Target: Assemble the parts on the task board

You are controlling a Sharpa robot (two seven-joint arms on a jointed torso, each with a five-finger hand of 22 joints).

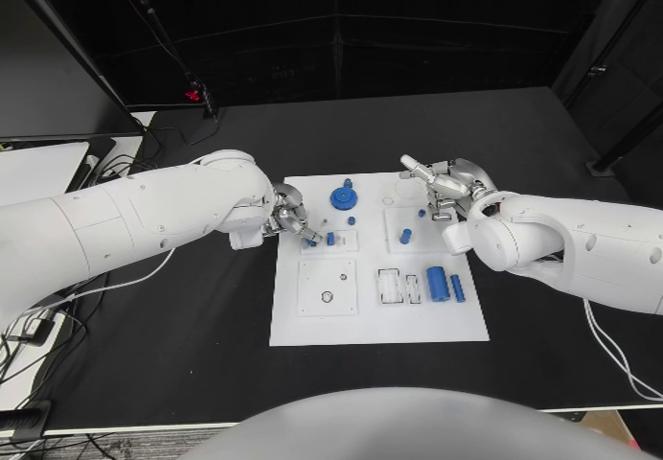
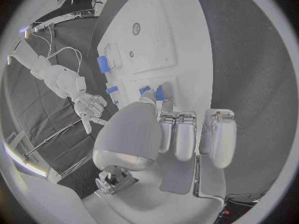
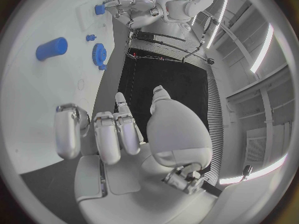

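In the head view the white task board (image 1: 376,316) lies on the black tabletop (image 1: 207,364). The left hand (image 1: 289,222) is at the board's left edge, its fingertips at a small blue part (image 1: 309,241); a true pinch I cannot tell. The right hand (image 1: 445,187) hangs over the far right corner, holding nothing visible.

The left wrist view shows the fingers (image 2: 163,95) touching blue parts (image 2: 159,92).

The right wrist view shows the right hand's fingers (image 3: 106,134) half curled and apart, the blue gear (image 3: 99,53) and a blue cylinder (image 3: 52,48) beyond them.
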